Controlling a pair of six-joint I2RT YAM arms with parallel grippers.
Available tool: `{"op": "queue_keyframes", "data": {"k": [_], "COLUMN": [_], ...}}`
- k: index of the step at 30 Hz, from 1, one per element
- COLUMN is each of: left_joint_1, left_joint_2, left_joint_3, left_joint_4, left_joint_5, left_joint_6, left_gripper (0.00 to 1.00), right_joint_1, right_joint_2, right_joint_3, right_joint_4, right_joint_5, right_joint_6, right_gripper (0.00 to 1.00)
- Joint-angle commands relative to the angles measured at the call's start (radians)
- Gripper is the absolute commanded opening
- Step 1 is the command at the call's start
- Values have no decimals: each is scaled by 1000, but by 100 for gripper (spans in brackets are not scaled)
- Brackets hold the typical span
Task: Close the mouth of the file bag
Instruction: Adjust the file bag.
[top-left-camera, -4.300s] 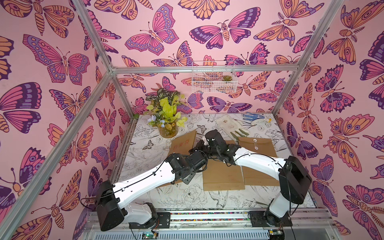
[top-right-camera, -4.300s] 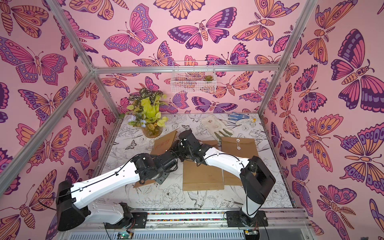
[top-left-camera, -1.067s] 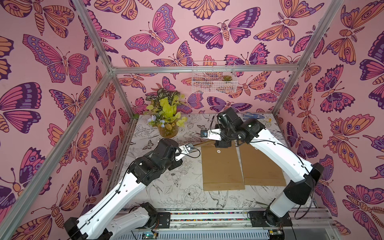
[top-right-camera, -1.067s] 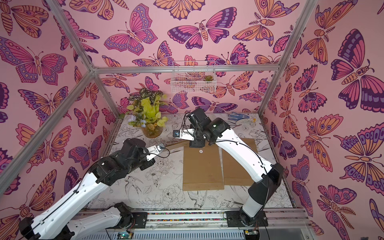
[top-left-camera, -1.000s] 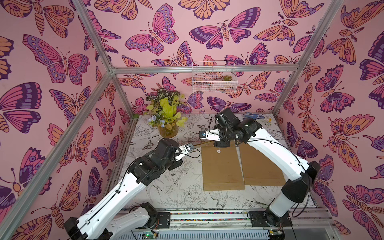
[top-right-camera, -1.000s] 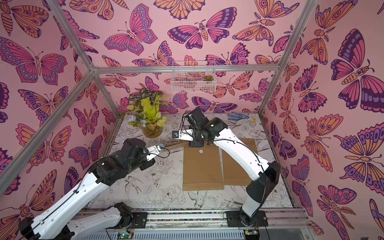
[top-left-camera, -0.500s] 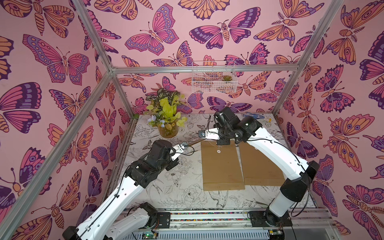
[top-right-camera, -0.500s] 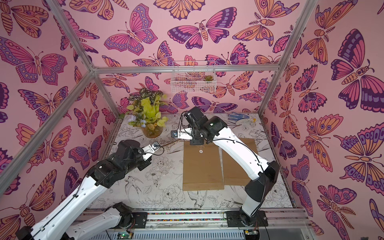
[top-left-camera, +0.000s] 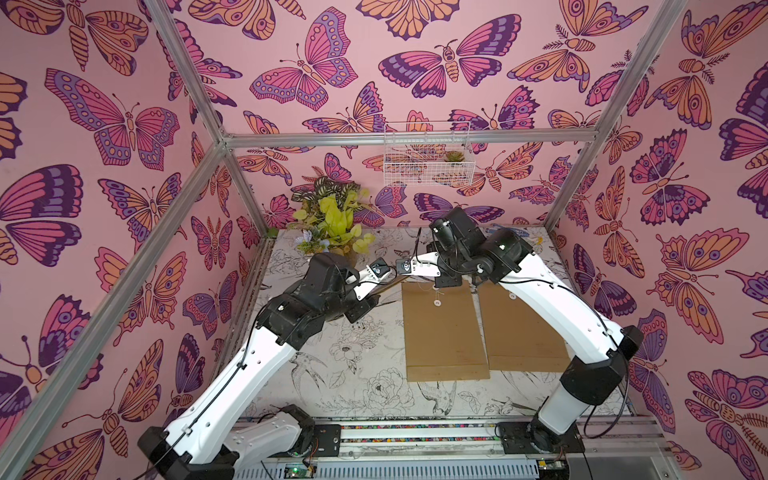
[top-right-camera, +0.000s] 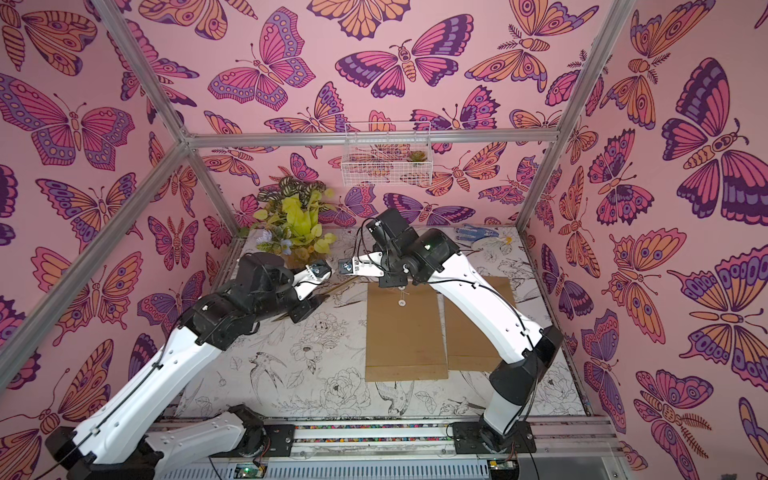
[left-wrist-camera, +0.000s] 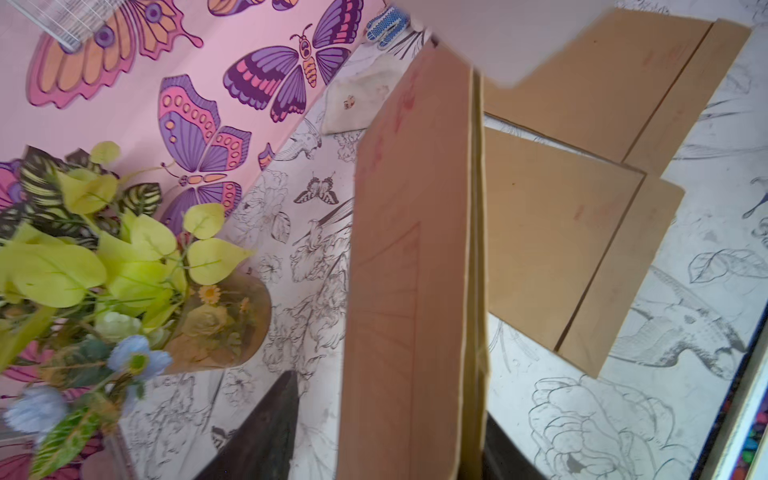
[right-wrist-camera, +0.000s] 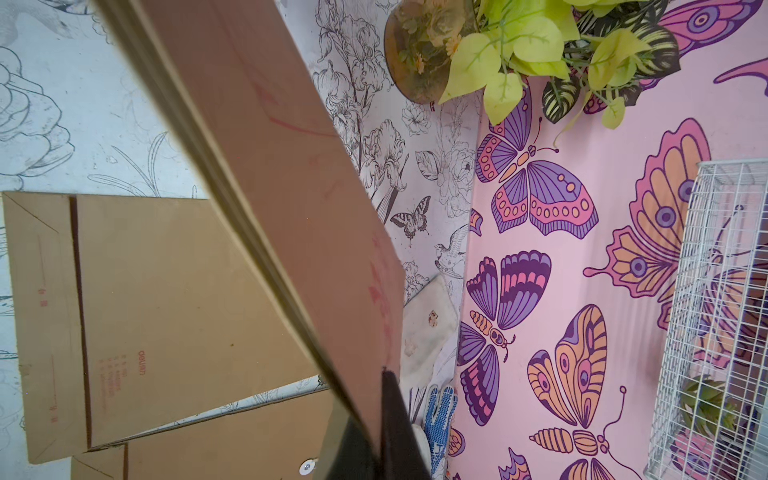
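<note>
Three file bags are present; the one I am working on is held in the air.

Right wrist view: my right gripper (right-wrist-camera: 374, 440) is clamped tight on the lifted file bag (right-wrist-camera: 291, 187), which stands on edge above two flat file bags (right-wrist-camera: 166, 311). This is the only grip. A single pinch on thin card could let the bag swing, sag or slide out.

Left wrist view: my left gripper (left-wrist-camera: 386, 440) stands partly open and holds nothing. The bag passes between its fingers (left-wrist-camera: 270, 432) with a clear gap on one side. The bag's layers look slightly parted along the edge. If I close again carelessly, I could catch only one layer or crease the card.

In both top views the bag shows only as a thin brown sliver between my grippers, near the potted plant (top-left-camera: 332, 224). I cannot make out its mouth or flap. If it slips, it could land across the flat file bags or brush the plant.
</note>
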Motion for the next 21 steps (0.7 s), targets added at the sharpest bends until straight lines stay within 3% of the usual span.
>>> {"op": "queue_keyframes", "data": {"k": [1,7,10,11,15,21], "left_joint_1": [9,10,17,18,59,167], "left_joint_2": [-18,-5,-12,-14,-15,4], "left_joint_3": [-48,-48,-48,-47,-40,26], "left_joint_4": [77,111,129,132,134,91], "left_joint_5": [23,21,2,0,-1,98], "left_joint_6": [-10,-23,-30,-34,-91,-270], "left_gripper": [47,13,3,0,0,0], "right_joint_1": [-6,-26,-47,-54,-117,-264], "right_joint_2": [-23,-34,-56,-71,-165,-255], "right_joint_3": [20,22,7,-4,-73,-193], "right_joint_4": [-13,4,35,53,206,440], "right_joint_5": [-94,-175,-247,-278,-448,-597], "right_joint_6": [7,35,85,109,284,663], "right_gripper": [0,1,8,16,44,55]}}
